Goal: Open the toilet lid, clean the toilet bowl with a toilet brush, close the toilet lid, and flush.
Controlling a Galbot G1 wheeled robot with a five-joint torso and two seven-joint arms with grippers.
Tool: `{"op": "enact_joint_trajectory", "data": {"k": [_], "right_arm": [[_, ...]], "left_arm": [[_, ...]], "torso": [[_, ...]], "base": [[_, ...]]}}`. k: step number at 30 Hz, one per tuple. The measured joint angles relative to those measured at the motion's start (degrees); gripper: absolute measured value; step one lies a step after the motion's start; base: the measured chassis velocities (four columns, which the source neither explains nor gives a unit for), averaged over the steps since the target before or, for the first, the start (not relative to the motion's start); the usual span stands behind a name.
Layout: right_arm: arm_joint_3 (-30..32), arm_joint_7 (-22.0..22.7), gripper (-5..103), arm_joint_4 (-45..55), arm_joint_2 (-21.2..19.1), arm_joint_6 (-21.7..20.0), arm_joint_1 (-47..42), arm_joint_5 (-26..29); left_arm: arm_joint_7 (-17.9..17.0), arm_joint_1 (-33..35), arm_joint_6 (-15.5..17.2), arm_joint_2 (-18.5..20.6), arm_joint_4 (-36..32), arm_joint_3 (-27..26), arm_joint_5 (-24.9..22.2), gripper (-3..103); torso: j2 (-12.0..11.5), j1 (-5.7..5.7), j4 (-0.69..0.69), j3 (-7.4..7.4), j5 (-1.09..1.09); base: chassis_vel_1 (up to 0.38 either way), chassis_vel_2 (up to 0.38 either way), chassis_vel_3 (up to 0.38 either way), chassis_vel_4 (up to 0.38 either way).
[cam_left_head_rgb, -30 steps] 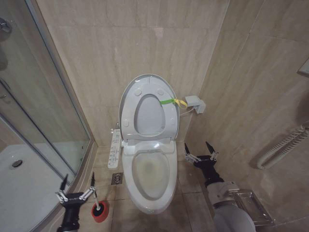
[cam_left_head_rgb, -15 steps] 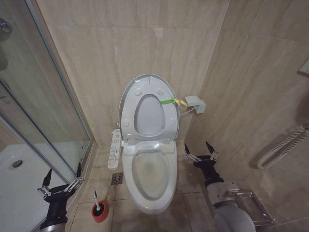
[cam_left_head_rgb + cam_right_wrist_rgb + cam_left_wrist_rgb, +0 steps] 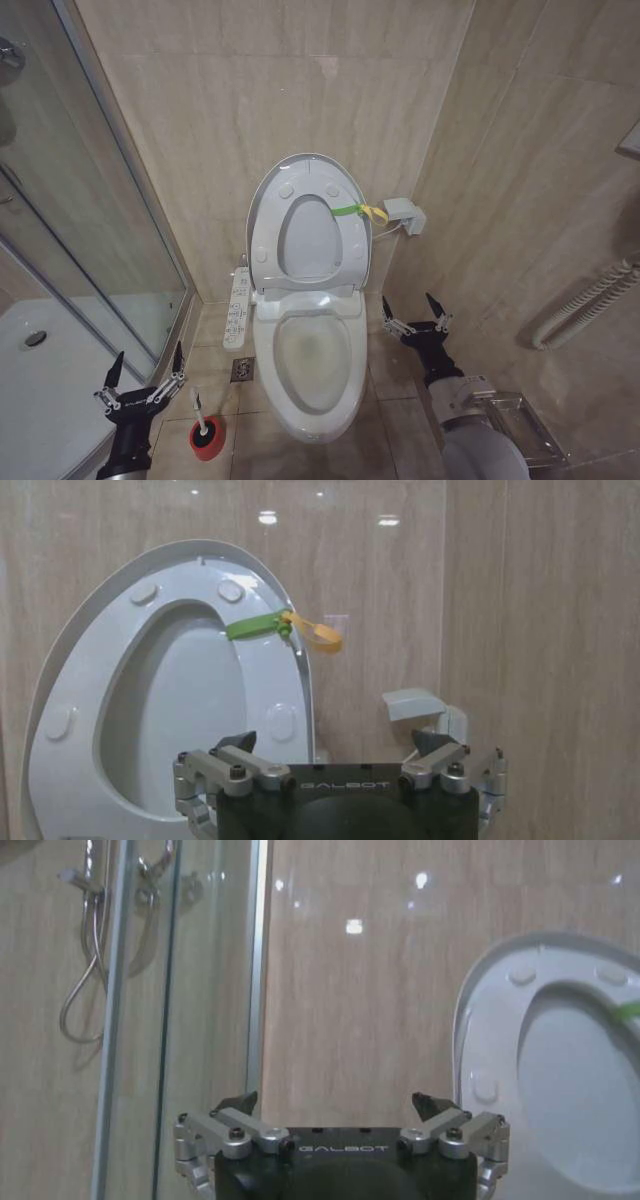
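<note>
With the toilet lid (image 3: 305,215) up, we hold our left gripper (image 3: 141,378), jaws spread, just beside the toilet brush (image 3: 203,425); a skewed reach could topple its holder. Our right gripper (image 3: 413,310), also spread, waits beside the toilet bowl (image 3: 312,370).

The tiled floor (image 3: 395,425) carries the toilet bowl (image 3: 312,360), which stands at its middle against the back wall. To the bowl's left, a small square drain (image 3: 242,369) is set into the tiles, and nearer the camera the toilet brush (image 3: 203,422) stands upright in its red cup holder (image 3: 208,440).
</note>
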Motion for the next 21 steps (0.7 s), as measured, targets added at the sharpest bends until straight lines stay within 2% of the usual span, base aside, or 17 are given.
{"op": "enact_joint_trajectory", "data": {"k": [2, 6, 21], "right_arm": [[0.0, 0.0, 100, 0.0, 0.0, 0.0, 0.0, 0.0], [0.0, 0.0, 100, 0.0, 0.0, 0.0, 0.0, 0.0], [0.0, 0.0, 100, 0.0, 0.0, 0.0, 0.0, 0.0]], "left_arm": [[0.0, 0.1, 2.0, -1.0, 0.0, 0.2, 1.0, 100], [0.9, -0.2, 3.7, -2.6, 0.2, 0.3, 1.6, 100], [2.1, 0.2, 4.2, -4.4, -2.4, 3.3, 4.3, 100]], "torso": [[0.0, 0.0, 0.0, 0.0, 0.0], [0.0, 0.0, 0.0, 0.0, 0.0], [0.0, 0.0, 0.0, 0.0, 0.0]], "base": [[0.0, 0.0, 0.0, 0.0], [0.0, 0.0, 0.0, 0.0], [0.0, 0.0, 0.0, 0.0]]}}
